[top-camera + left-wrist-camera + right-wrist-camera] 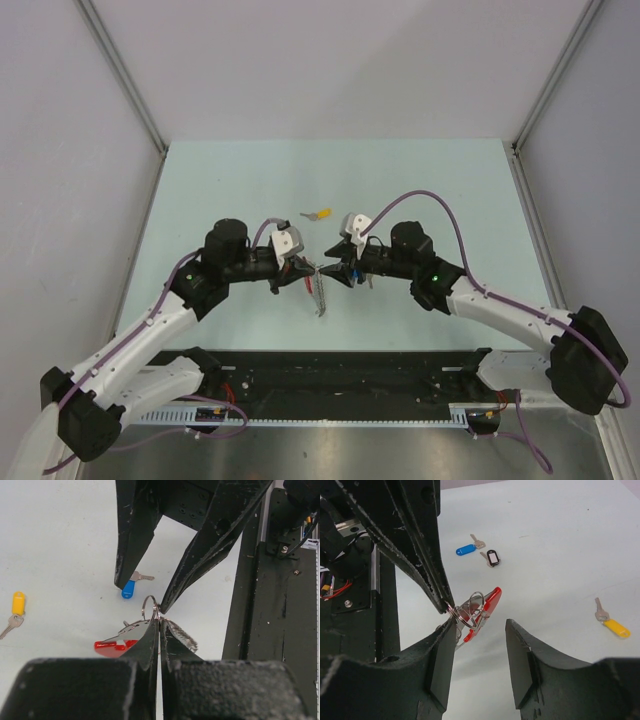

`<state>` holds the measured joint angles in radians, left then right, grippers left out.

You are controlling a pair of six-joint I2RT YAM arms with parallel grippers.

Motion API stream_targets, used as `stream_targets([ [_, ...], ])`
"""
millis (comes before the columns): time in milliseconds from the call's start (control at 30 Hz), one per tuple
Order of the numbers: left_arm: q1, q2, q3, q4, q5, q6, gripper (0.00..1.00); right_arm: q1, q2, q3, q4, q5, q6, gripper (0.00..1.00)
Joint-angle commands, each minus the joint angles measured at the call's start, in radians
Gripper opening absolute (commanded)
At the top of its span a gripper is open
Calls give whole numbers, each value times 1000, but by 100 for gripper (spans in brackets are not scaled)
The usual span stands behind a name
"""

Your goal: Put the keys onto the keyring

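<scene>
Left gripper [159, 622] clamped shut on keyring [150, 607], loop just past its tips. Right gripper [481, 630] jaws apart, empty, flanking the loop. Blue key [129, 589] lies on the table, well below the right gripper. Suggest pinching its cap, blade free, ring steady.

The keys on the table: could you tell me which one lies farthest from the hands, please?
The yellow-capped key, alone toward the far side; the blue-capped key lies well below the right hand.
</scene>
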<state>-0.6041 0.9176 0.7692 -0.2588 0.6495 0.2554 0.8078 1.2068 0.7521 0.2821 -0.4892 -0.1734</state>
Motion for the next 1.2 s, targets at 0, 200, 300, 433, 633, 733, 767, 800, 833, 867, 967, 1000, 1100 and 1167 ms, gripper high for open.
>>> stream_targets([
  [0, -17, 12, 53, 1, 78, 31, 0, 4, 20, 23, 146, 87, 52, 49],
  [200, -36, 10, 59, -23, 124, 53, 0, -31, 51, 23, 204, 274, 152, 49],
  [300, -34, -2, 55, -16, 105, 53, 0, -67, 43, 21, 155, 337, 169, 49],
  [433, -34, -8, 56, -22, 30, 53, 0, -116, 14, 21, 69, 361, 210, 49],
  [633, -33, 4, 64, -31, -74, 33, 0, -131, -56, 23, -20, 238, 144, 49],
  [733, -33, 15, 65, -34, -167, -11, 3, -131, -49, 21, -52, 204, 135, 50],
  [767, -33, 12, 61, -30, -200, -33, 8, -131, -44, 23, -66, 192, 141, 50],
  [800, -34, 9, 55, -23, -261, -56, 22, -131, -23, 21, -72, 186, 150, 50],
  [833, -34, 4, 36, -17, -284, -97, 28, -131, -10, 21, -78, 181, 158, 50],
  [867, -34, -8, 24, -5, -309, -117, 34, -131, 5, 30, -98, 179, 169, 50],
  [967, -33, -22, -13, 6, -433, -226, 54, -130, 118, 75, -191, 184, 227, 50],
  [1000, -33, -25, -21, 9, -468, -249, 62, -128, 146, 99, -207, 181, 238, 50],
  [1100, -33, -25, -67, 50, -568, -416, 74, -110, 214, 108, -225, 188, 265, 50],
  [1167, -34, -22, -122, 88, -631, -546, 78, -99, 234, 108, -241, 225, 278, 50],
])
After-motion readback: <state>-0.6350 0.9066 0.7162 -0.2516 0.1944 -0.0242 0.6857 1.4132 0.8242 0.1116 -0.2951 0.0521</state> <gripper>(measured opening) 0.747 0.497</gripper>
